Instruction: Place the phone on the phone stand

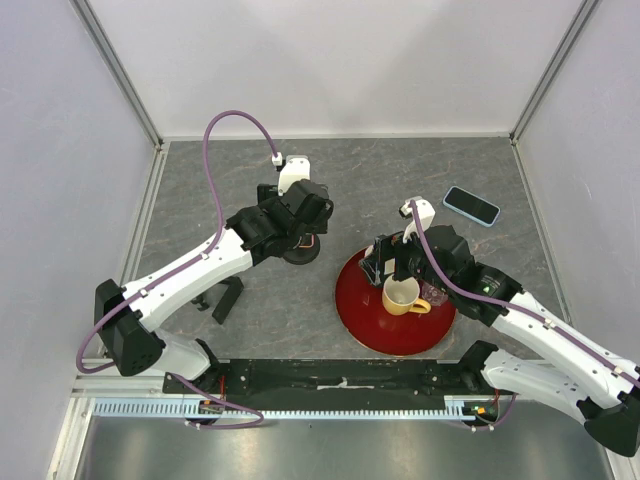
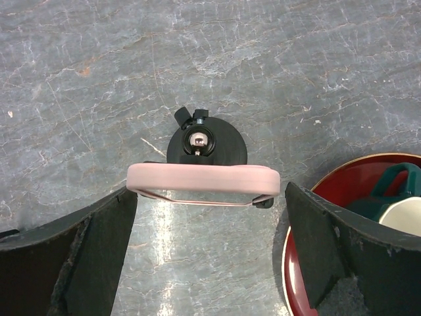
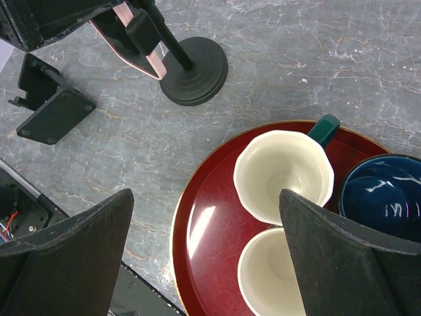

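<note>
The pink-edged phone (image 2: 204,181) appears seated in the clamp of the phone stand (image 2: 207,139), with its long axis upright. The left gripper (image 2: 209,197) straddles it, jaws spread wide with a gap at each end and gripping nothing; whether the clamp holds the phone securely cannot be told. A second, blue phone (image 1: 471,206) lies flat on the bench (image 1: 380,170) at the far right, nearer the right gripper (image 3: 205,197), whose jaws hang parted and empty over the red tray (image 3: 200,227). No brand, label or writing is legible.
</note>
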Available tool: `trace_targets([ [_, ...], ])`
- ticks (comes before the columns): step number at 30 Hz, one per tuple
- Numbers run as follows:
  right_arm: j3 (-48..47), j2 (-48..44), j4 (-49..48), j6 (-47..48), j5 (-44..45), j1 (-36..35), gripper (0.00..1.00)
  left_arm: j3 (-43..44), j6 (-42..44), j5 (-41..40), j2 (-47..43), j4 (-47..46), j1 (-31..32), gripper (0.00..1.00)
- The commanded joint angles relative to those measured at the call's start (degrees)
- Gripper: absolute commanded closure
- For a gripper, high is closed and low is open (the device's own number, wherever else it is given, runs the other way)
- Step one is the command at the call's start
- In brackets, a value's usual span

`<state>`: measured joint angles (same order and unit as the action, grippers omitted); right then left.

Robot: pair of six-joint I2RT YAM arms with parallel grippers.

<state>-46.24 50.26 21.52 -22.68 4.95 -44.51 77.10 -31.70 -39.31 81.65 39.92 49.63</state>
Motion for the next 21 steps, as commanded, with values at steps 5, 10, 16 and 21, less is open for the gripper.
trace_targets([
  [5, 0.89, -2.01, -0.87, -0.53, -1.69, 0.04, 0.02, 2.36, -1.52, -0.33, -0.17, -2.13, -1.9, 0.06],
  [10, 2.2, -3.94, -0.34, -0.53, -6.17, -0.05, 0.02, 0.33, 1.29, 2.3, -1.31, -5.29, -2.78, 0.09],
  [16, 2.56, -3.86, -0.42, -0.17, -7.41, -0.05, 0.02, 0.68, 3.49, 4.32, -0.7, -6.17, -4.36, 0.15],
  [21, 1.86, -3.59, -1.04, -0.26, -8.55, 0.04, 0.02, 1.82, 5.95, 4.42, 0.53, -6.17, -4.63, 0.37],
])
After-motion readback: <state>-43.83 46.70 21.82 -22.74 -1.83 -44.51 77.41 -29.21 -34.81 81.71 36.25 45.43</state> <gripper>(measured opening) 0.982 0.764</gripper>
